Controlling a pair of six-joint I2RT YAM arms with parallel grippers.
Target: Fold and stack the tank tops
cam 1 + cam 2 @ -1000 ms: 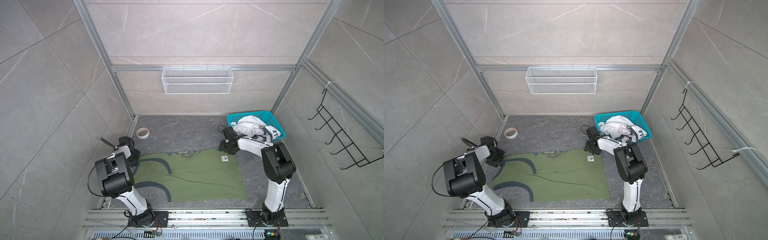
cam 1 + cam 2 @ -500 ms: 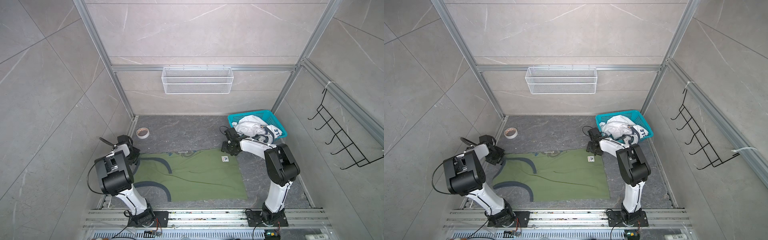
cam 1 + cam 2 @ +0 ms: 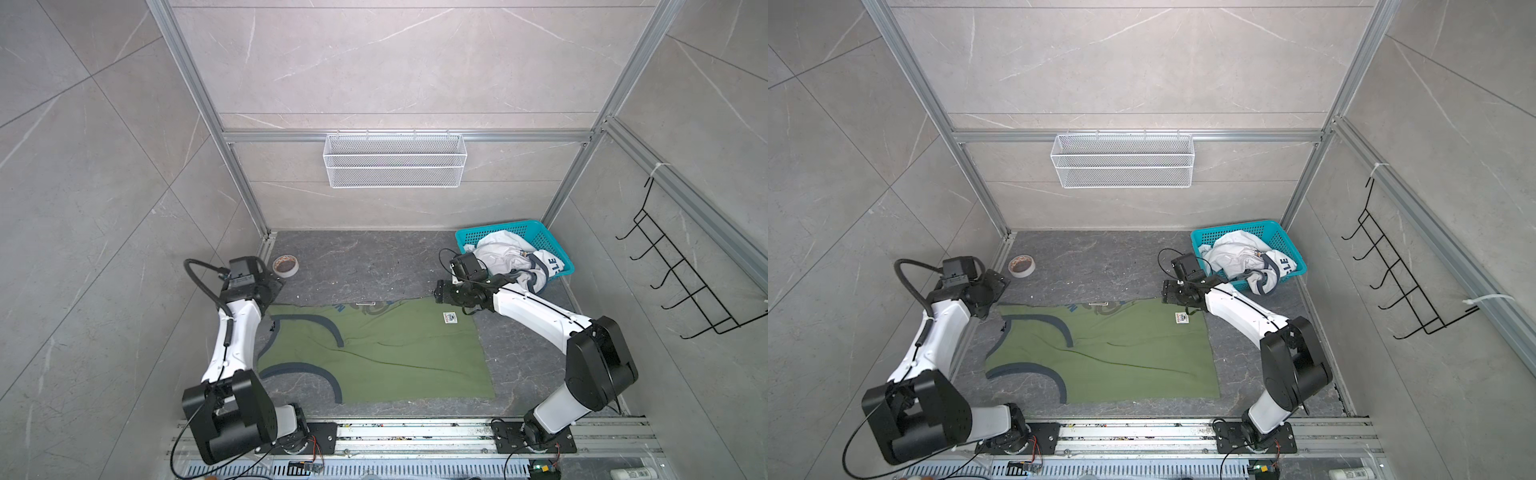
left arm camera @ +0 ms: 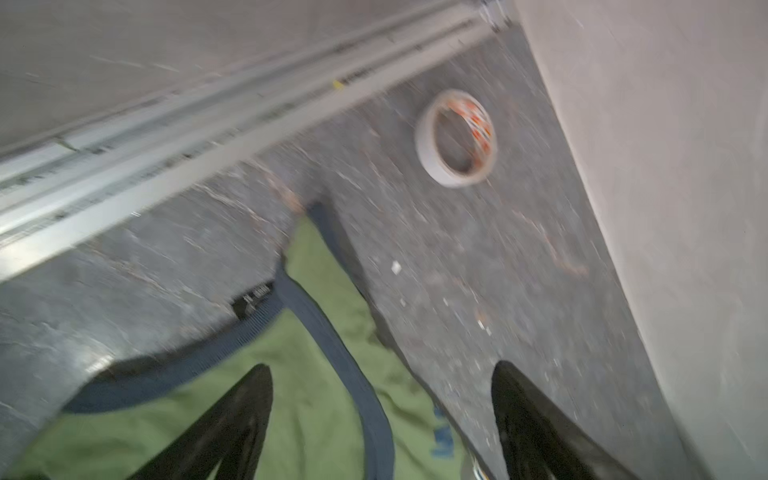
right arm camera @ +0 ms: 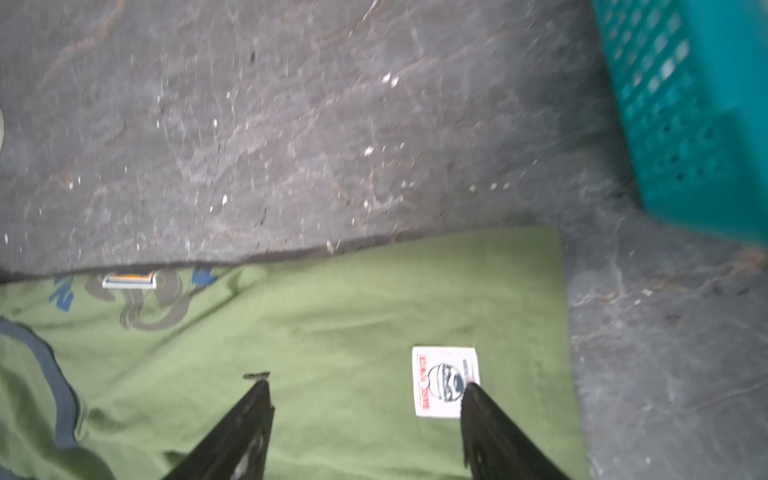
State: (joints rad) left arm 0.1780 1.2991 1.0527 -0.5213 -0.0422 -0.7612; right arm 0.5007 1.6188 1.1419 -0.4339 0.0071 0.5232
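Top views: green tank top [image 3: 374,353] spread flat on the floor [image 3: 353,257] between the arms; white tank top [image 3: 503,257] heaped in the basket [image 3: 542,239], far right corner. Only the wrist views show the fingers clearly: left gripper [image 4: 382,368] spread, empty, above a strap [image 4: 316,270] near the tape roll [image 4: 424,137]; right gripper [image 5: 365,383] spread, empty, above the hem corner beside a sewn label [image 5: 440,374].

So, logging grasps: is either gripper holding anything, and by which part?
Nothing is held. The left gripper is open over a strap of the olive green tank top, the right gripper open by its label.
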